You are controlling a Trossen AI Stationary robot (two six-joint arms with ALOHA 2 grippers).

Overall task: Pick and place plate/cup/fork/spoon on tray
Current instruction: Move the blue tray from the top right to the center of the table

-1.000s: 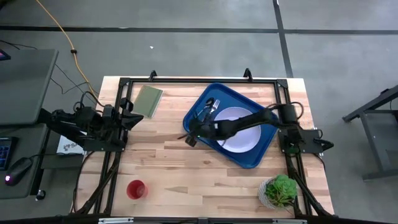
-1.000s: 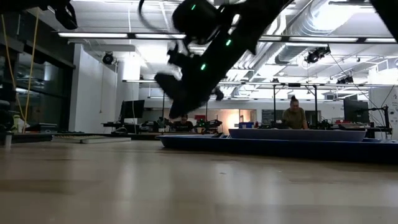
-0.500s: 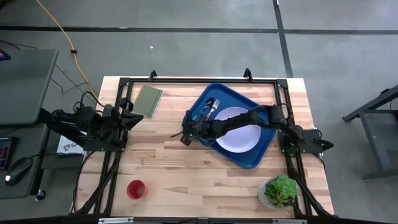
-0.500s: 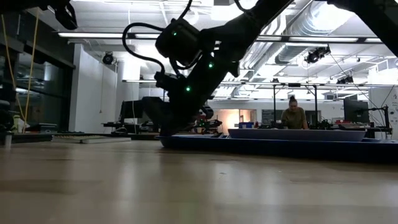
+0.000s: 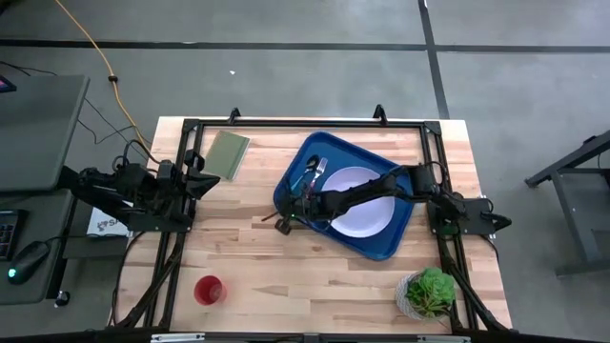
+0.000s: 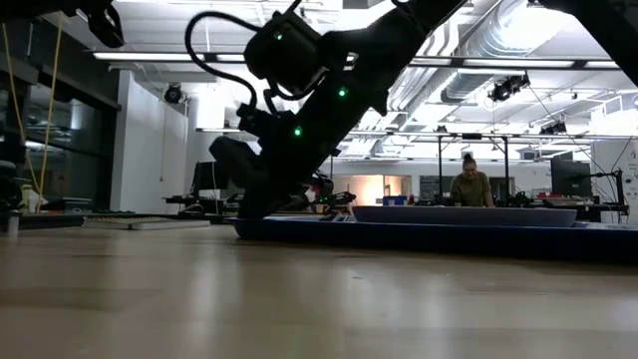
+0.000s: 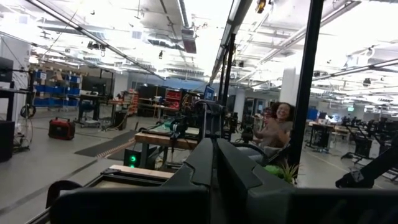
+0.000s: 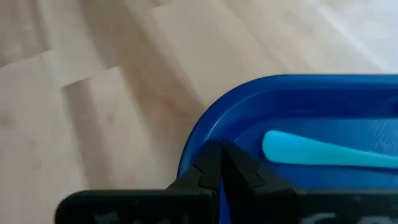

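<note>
The blue tray [image 5: 381, 243] lies right of the table's centre, with the pale plate [image 5: 362, 203] in it. The teal-handled spoon [image 8: 317, 154] lies in the tray's far left part [image 5: 310, 179], with silver tines [image 5: 322, 167] beside it; I cannot make out the fork's pink handle. The red cup [image 5: 210, 290] stands on the table at the near left. My right gripper [image 5: 285, 222] is shut and low at the tray's near-left corner. My left gripper [image 5: 205, 181] is shut and empty, up at the table's left edge. My right gripper's shut fingertips [image 8: 211, 163] sit at the inner wall of the tray's near-left corner [image 8: 193, 140], just inside the rim. The fingers slant down from the table's right, across the tray. I cannot tell whether they pinch the rim or only press against it. The tray lies flat on the table.
A flat olive-green rectangle [image 5: 227, 153] lies at the far left. A potted green plant [image 5: 431, 292] stands at the near right corner. Bare wood lies between the cup and the tray. People show in the room beyond the table.
My right gripper has come down and gone toward the table's left and near edges, to the tray's near-left corner. The tray has slid a little toward the table's left with it, the plate and cutlery riding along.
</note>
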